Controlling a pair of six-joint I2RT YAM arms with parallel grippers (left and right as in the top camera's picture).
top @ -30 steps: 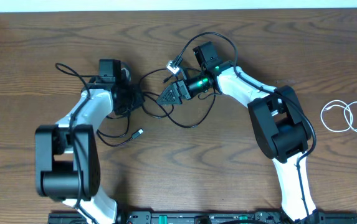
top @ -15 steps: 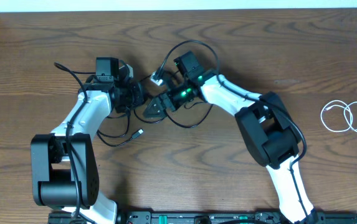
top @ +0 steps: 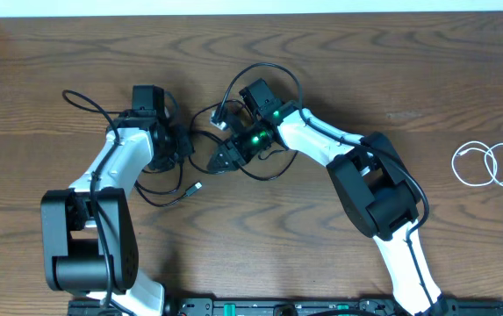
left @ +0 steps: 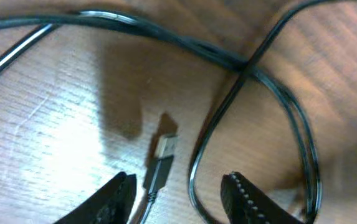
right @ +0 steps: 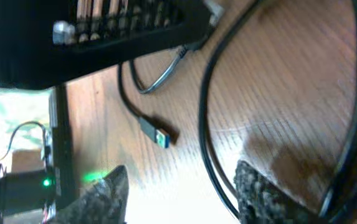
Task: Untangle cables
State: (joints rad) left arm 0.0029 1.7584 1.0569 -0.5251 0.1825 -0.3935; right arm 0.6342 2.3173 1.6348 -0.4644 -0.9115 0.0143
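1. Separating the black cables (left: 247, 62) is the step in hand. They lie tangled on the desk (top: 260, 254) between my two arms, in loops that cross one another.
2. Left gripper (left: 178, 199): jaws partly apart, clamping nothing. A plug (left: 166, 146) and one side of a cable loop lie on the desk between the fingers.
3. Right gripper (right: 181, 199): jaws also partly apart. One black strand runs through the gap, but I see no pinch on it. A blue-tipped plug (right: 159, 135) lies just beyond.
4. To do this step well, I judge:
   - Close each gripper on one strand only. Where two run side by side, take the outer one.
   - Grip near a plug end, not mid-loop, so the free end can be drawn back through the crossing.
   - Hold one strand down with one gripper and pull slowly with the other. Stop if the crossing tightens.
   - Keep the arms' own wires out of the loops.
5. White cable (top: 493, 163): loosely looped at the desk's far right, well apart from the tangle. It appears to need no work.
6. Containers: none in view. All cables lie bare on the desk.
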